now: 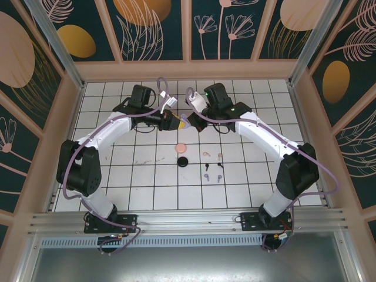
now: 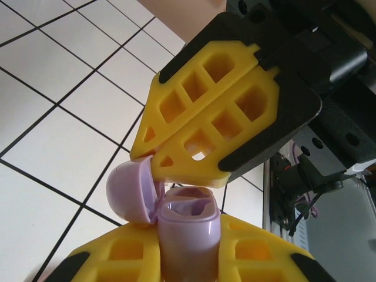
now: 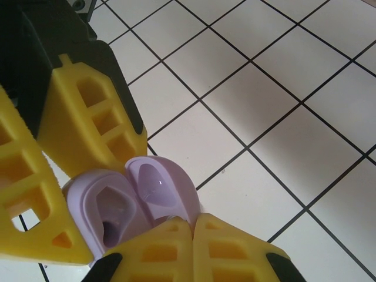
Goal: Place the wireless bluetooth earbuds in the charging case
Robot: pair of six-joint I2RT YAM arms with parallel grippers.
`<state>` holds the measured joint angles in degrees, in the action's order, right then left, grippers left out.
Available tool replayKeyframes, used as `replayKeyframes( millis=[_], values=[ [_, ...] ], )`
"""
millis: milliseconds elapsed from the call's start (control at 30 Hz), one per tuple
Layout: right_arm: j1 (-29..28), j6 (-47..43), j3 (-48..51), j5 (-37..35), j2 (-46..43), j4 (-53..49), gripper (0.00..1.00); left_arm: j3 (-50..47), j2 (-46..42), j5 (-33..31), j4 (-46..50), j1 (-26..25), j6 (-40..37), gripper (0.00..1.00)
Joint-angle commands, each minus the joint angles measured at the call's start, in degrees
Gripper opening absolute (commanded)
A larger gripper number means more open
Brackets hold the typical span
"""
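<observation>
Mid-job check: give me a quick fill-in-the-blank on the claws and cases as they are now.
The left claw grips a charging case coloured ___.
Its lid stands ___.
The right claw, holding nothing, has its jaws ___.
On the table, the pink case lies beside a round case coloured ___.
Missing words: lilac, open, shut, black.

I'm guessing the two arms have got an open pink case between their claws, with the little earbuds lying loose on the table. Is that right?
Nearly. The open case between the claws is lilac, not pink. The left wrist view shows it, clamped in the left gripper. The pink case lies on the table. The rest holds: the earbuds lie loose on the table.
</observation>
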<state>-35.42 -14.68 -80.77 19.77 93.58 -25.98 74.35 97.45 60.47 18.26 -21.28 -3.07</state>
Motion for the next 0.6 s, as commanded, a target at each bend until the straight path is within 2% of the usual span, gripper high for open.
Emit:
replayKeyframes(
  millis=[0, 67, 133, 200, 233, 367, 567],
  values=[
    [-0.76, 0.47, -2.27, 2.21, 0.04, 1.02, 0.00, -0.99, 0.04, 2.46, -3.70, -0.43, 0.17, 0.11],
    [-0.74, 1.28, -2.29, 1.41, -0.27, 1.24, 0.00, -1.76, -0.28, 2.10, -5.09, -0.43, 1.04, 0.04],
    [-0.51, 2.42, -2.19, 0.59, -1.19, 1.59, 0.22, -3.32, -0.94, 1.01, -7.69, -0.43, 2.38, 0.00],
    [0.21, 4.26, -1.70, -0.05, -3.08, 1.65, 0.44, -5.78, -2.36, -1.39, -12.26, -0.43, 4.75, 0.00],
    [0.65, 5.04, -1.21, 0.01, -4.23, 1.45, 0.49, -7.08, -3.24, -2.59, -14.60, -0.43, 5.96, 0.00],
    [3.01, 9.29, 3.39, 0.76, -11.13, 0.28, 0.57, -12.45, -7.14, -6.90, -24.10, -0.34, 10.91, 0.00],
    [3.65, 19.62, 12.64, -4.41, -19.95, -3.70, 0.62, -21.66, -14.61, -15.28, -36.45, -0.35, 16.51, 0.00]
  ],
)
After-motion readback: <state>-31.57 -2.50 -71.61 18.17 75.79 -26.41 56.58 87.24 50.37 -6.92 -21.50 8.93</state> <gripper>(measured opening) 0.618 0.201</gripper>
